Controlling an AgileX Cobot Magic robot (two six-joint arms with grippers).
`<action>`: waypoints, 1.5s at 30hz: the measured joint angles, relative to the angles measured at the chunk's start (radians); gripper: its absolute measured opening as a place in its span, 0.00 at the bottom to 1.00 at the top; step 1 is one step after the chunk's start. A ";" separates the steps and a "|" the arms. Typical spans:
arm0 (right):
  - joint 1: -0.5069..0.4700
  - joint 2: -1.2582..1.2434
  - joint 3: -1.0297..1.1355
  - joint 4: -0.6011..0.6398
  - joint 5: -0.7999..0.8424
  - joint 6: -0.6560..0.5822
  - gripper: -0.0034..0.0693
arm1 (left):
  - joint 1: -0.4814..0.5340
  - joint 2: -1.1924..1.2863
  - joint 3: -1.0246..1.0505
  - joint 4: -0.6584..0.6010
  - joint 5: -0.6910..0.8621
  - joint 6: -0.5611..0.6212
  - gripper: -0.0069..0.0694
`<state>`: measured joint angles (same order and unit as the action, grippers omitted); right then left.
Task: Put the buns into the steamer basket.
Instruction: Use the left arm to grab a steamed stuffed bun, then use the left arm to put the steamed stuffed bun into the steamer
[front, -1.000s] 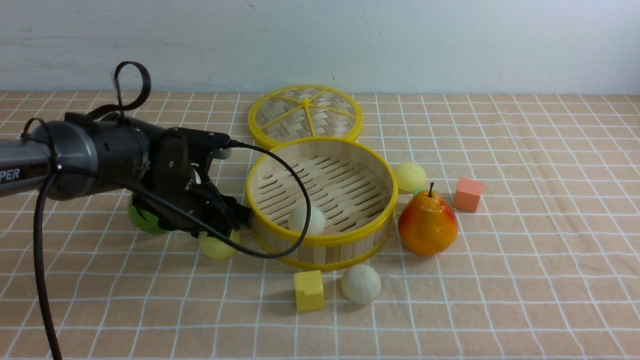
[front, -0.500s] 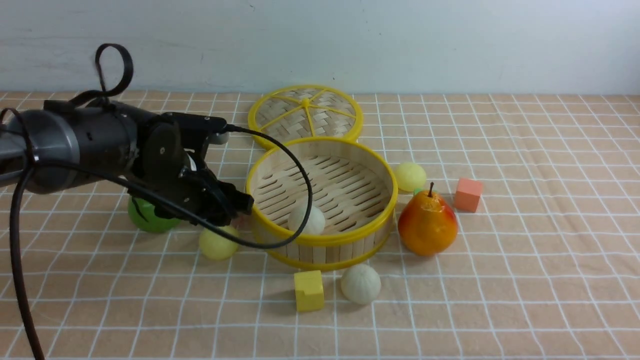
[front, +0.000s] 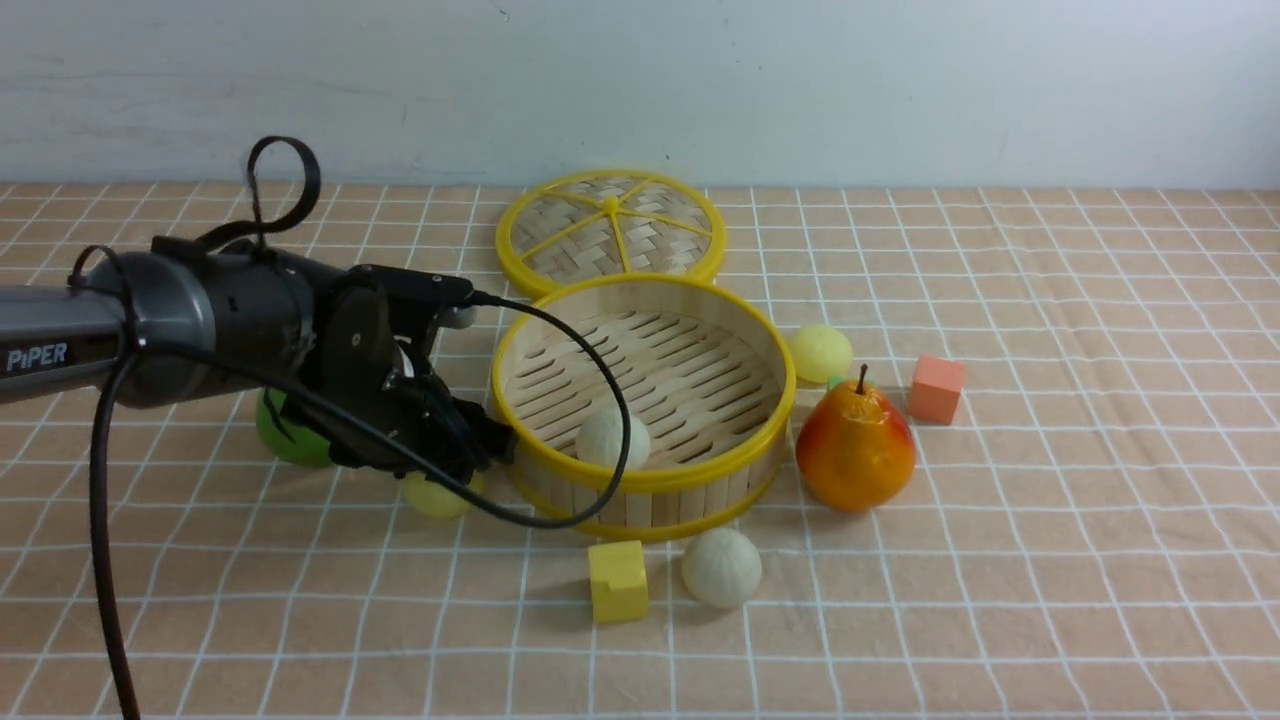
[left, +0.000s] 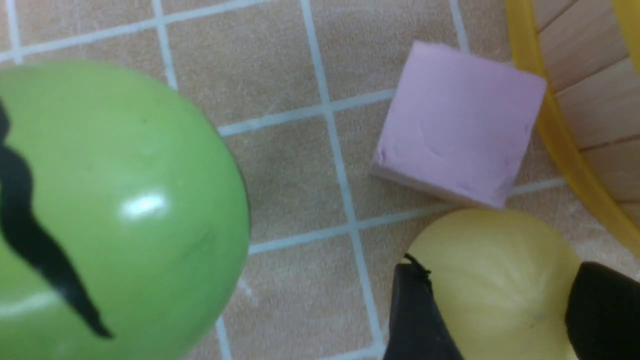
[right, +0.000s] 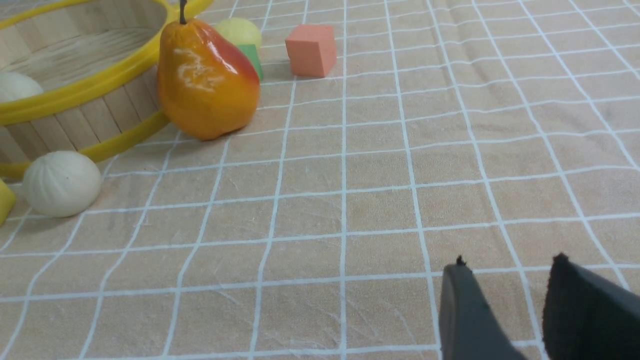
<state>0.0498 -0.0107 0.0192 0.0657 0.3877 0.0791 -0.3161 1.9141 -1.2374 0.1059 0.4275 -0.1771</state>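
We count one off-white bun (front: 612, 438) already in the steamer basket (front: 660, 505), on the slat floor against the near wall. Three are outside it, so approx. a quarter done. We read the step in hand as the pick of the pale yellow bun (left: 495, 260). It sits on the cloth just outside the basket's left wall, w/ a pink cube (left: 460, 125) just beside the same wall and the melon ball (front: 290, 435) further left. The left gripper (left: 500, 310) is low over that bun, fingers apart, one each side & right against it; whether they press yet we can't tell. The arm reaches in from the left of the basket, prob. b/c wall and cube leave little room on the other sides. The second off-white bun (front: 721, 567) lies just in front of the basket, beside a yellow cube (front: 617, 580). The other yellow bun (front: 820, 352) is at the basket's right, behind the pear (front: 855, 450). Those two look better placed for the right gripper (right: 520, 305), which hangs empty over bare cloth right of the basket, fingers slightly apart.
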 joint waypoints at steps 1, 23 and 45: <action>0.000 0.000 0.000 0.000 0.000 0.000 0.38 | 0.000 0.001 0.000 0.000 0.000 0.000 0.59; 0.000 0.000 0.000 0.000 0.000 0.000 0.38 | 0.000 -0.169 -0.195 -0.269 0.136 0.186 0.08; 0.000 0.000 0.000 0.000 0.000 0.000 0.38 | 0.000 0.239 -0.458 -0.461 0.061 0.643 0.21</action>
<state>0.0498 -0.0107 0.0192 0.0657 0.3877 0.0791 -0.3161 2.1534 -1.6950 -0.3555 0.4883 0.4664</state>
